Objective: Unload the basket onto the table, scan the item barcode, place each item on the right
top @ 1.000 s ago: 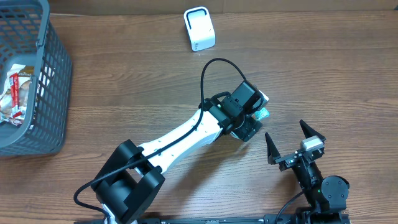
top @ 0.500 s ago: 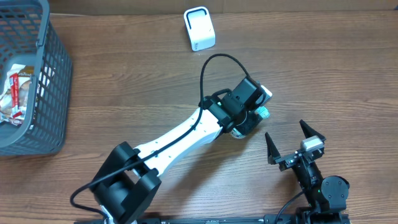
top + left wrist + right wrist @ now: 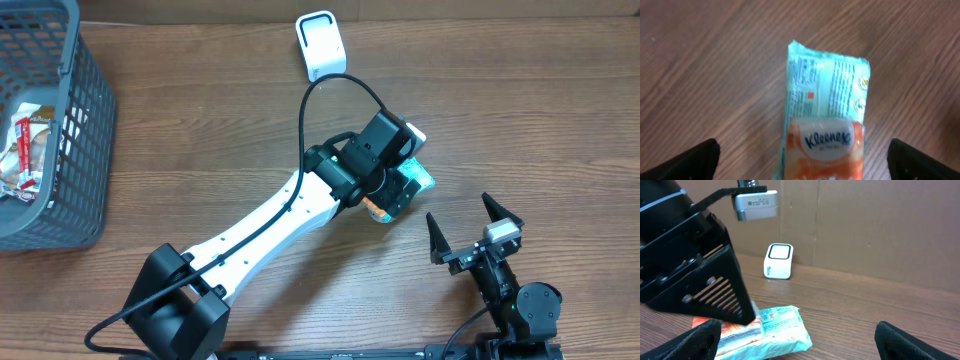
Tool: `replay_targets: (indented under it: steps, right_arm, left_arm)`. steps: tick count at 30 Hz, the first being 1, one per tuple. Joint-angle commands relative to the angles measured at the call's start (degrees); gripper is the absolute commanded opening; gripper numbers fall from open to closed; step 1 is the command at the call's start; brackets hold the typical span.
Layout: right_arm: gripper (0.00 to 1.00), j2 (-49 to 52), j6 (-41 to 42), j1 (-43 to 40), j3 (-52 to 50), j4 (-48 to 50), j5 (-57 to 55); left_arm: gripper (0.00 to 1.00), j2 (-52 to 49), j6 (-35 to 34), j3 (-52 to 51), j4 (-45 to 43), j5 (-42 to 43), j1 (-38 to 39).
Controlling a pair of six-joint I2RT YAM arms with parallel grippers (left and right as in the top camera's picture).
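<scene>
The item is a teal and orange Kleenex tissue packet (image 3: 827, 120) lying flat on the wooden table, printed side up. In the overhead view only its teal end (image 3: 420, 180) and orange end (image 3: 378, 211) stick out from under the left wrist. My left gripper (image 3: 805, 165) hovers over it, open, with both black fingertips (image 3: 695, 162) well clear of the packet's sides. The white scanner (image 3: 321, 46) stands at the far edge of the table, also seen as the scanner (image 3: 778, 261) behind the packet (image 3: 775, 330). My right gripper (image 3: 458, 207) stands open just right of the packet, holding nothing.
A grey plastic basket (image 3: 70, 120) sits at the far left with a snack packet (image 3: 22, 155) inside. The left arm (image 3: 290, 215) stretches diagonally across the table's middle. A brown cardboard wall (image 3: 865, 225) rises behind the scanner.
The left jaws narrowed, then spread wide, and the wrist rose slightly. The packet now lies free on the table. The right arm has not moved.
</scene>
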State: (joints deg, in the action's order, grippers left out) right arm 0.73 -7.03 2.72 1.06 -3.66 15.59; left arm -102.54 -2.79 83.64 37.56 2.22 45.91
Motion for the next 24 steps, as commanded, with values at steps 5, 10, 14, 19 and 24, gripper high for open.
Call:
replay_targets:
  steps: [5, 10, 14, 19, 24]
  right_arm:
    - [1.0, -0.5, 0.4, 0.2, -0.6, 0.3, -0.6]
    - [1.0, -0.4, 0.4, 0.2, -0.6, 0.3, -0.6]
    - [1.0, -0.4, 0.4, 0.2, -0.6, 0.3, -0.6]
    - [1.0, -0.4, 0.4, 0.2, -0.6, 0.3, -0.6]
    - [1.0, -0.4, 0.4, 0.2, -0.6, 0.3, -0.6]
  left_arm:
    - [1.0, -3.2, 2.3, 1.1, 2.1, 2.6, 0.6]
    - [1.0, -6.3, 2.6, 1.1, -0.6, 5.5, 0.7]
    - [1.0, -7.5, 2.6, 1.1, -2.0, 7.8, 0.7]
    - [0.96, -8.8, 3.6, 1.1, -2.2, 6.2, 0.6]
    - [0.69, -11.0, 4.4, 1.1, -2.4, 6.1, 0.6]
